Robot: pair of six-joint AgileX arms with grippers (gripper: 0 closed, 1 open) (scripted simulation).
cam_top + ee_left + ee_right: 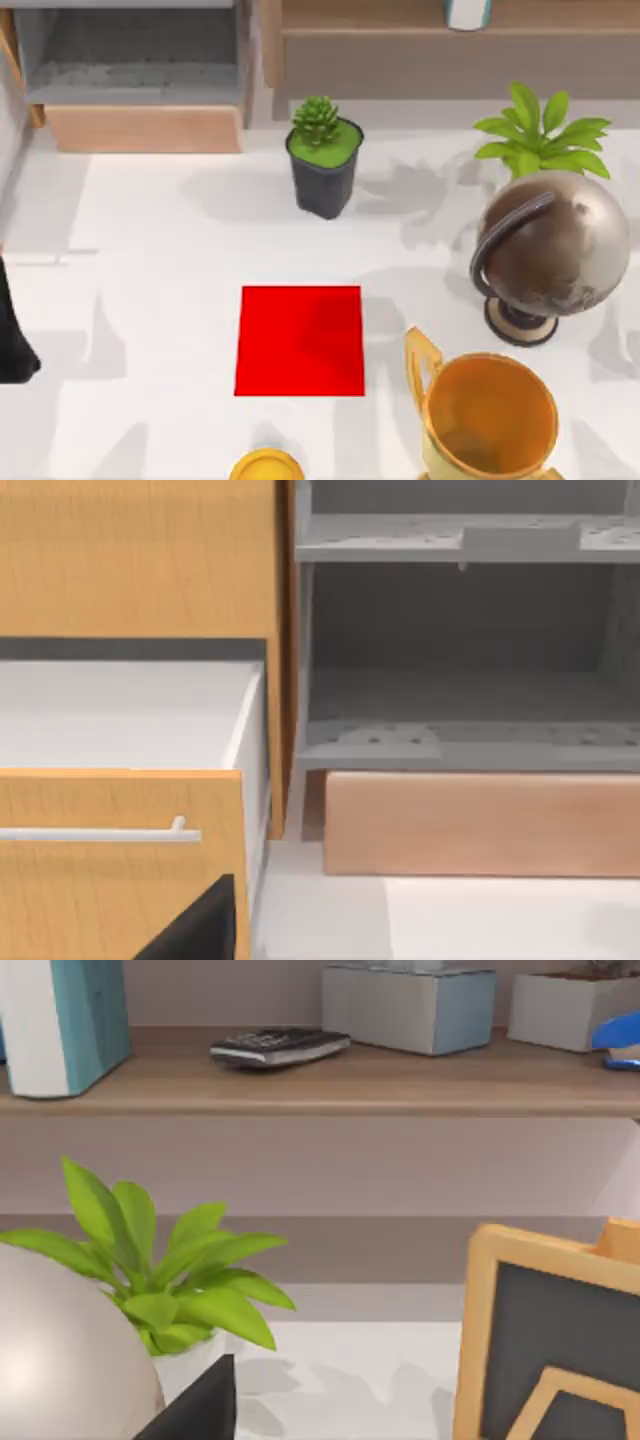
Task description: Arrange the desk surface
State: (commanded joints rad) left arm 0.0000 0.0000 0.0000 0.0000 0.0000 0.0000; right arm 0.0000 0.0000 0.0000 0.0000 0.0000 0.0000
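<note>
Top view shows red mat (300, 340) on desk surface (150, 250) — left wrist, a drawer (120, 870).

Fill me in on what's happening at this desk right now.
Nothing is being handled yet. On the desk surface a red mat lies near the middle, bare, with a potted succulent behind it, a globe and a leafy plant to the right, and a gold trophy cup at the front right. A dark part of the left arm sits at the left edge.
</note>
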